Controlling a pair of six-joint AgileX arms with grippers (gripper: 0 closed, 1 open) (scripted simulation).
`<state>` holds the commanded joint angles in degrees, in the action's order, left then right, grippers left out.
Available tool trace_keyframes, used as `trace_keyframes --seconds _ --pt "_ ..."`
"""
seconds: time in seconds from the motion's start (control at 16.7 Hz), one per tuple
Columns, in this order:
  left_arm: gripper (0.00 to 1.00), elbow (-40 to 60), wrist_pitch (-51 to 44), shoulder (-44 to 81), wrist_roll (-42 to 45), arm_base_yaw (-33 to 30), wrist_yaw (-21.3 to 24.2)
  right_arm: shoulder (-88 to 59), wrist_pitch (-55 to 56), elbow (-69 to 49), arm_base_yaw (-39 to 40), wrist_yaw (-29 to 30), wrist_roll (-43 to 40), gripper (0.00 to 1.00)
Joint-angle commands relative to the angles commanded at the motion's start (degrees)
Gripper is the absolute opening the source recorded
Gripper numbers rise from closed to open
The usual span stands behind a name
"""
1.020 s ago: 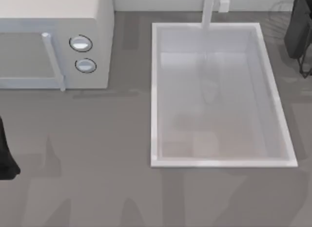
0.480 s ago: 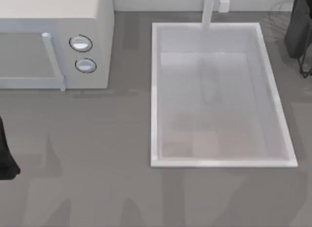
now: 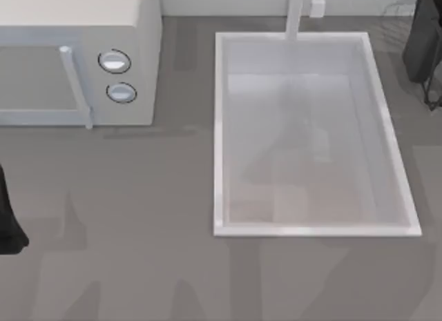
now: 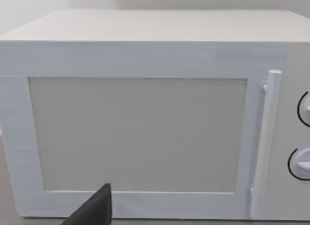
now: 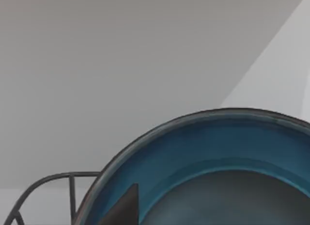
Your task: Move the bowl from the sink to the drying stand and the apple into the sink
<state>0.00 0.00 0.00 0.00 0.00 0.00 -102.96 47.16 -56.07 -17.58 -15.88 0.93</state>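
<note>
The right arm (image 3: 421, 38), cut off beyond the sink's (image 3: 221, 128) far right corner, hides its gripper; whether the fingers are apart or together cannot be told. The bowl (image 5: 213, 152), partly cropped, sits close under the right wrist camera, beside a wire rack (image 5: 48, 186). The left arm (image 3: 8, 217) rests well left of the sink, below the microwave (image 3: 76, 59).

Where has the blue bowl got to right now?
The bowl appears in the right wrist view, close under the right arm's camera, beside the wire drying stand; the sink holds nothing.
</note>
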Motion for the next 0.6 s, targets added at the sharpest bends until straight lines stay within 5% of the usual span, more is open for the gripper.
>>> trace_keyframes --seconds 0.6 --pt "1.00 0.00 0.00 0.00 0.00 0.00 0.00 1.78 -0.69 0.82 0.35 0.11 0.00 1.00"
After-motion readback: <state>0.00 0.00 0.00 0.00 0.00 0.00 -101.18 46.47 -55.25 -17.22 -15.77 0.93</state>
